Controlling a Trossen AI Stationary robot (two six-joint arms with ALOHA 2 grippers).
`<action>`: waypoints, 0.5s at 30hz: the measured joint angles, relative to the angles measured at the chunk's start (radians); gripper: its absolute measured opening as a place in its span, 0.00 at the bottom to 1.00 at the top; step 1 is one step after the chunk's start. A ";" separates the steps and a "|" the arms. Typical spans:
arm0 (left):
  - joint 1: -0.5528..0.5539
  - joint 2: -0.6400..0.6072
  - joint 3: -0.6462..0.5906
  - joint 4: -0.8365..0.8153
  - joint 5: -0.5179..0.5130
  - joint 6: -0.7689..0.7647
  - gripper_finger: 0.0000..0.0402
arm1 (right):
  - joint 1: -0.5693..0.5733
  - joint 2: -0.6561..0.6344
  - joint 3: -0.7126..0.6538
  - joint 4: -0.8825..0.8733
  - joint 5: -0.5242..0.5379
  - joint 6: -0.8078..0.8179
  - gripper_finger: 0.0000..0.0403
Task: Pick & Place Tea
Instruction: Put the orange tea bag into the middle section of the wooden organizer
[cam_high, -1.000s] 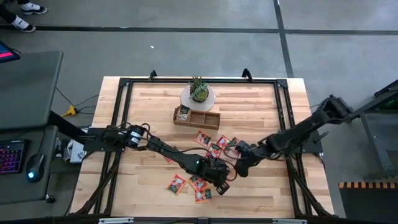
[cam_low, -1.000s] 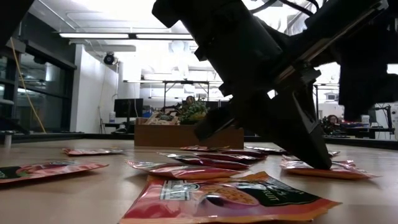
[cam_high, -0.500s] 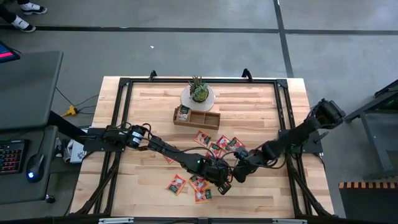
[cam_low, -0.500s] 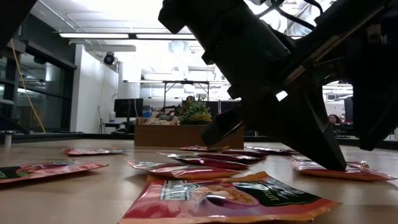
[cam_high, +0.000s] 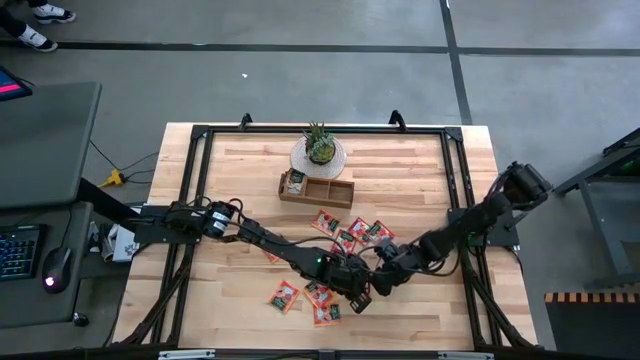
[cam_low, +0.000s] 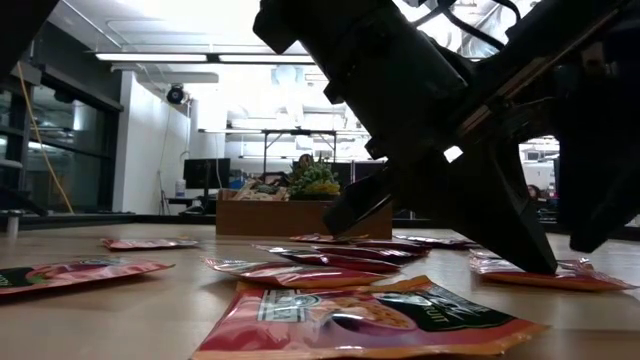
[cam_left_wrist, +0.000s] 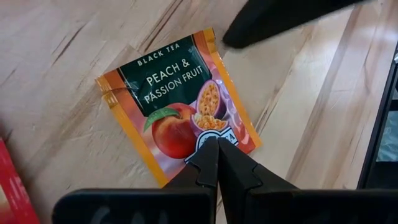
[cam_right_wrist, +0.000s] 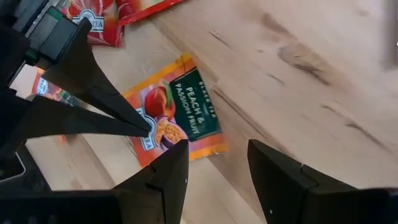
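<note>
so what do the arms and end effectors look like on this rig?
Both arms are dark, near-black, slim and jointed, with cabling along the links. The left arm has a pale block near its base and a small green light near its wrist. The left end effector has two black fingers tapering to sharp points. The right end effector has two broader, flat black fingers. No markings visible.

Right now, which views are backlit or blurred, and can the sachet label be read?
Low view: arms silhouetted against bright ceiling lights, nearest sachet soft. Left wrist view: label on the peach sachet crisp, shut left gripper on it. Right wrist view: sharp, own fingers dark.
</note>
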 joint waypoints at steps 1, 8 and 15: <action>0.000 0.000 0.000 0.000 0.000 0.001 0.00 | 0.002 0.016 0.001 0.013 -0.002 0.005 0.40; 0.000 0.000 -0.001 0.003 0.007 0.004 0.00 | 0.019 0.091 -0.059 0.262 0.000 0.033 0.40; 0.000 0.003 -0.002 0.031 0.010 0.007 0.00 | 0.024 0.093 -0.244 0.629 0.010 0.110 0.39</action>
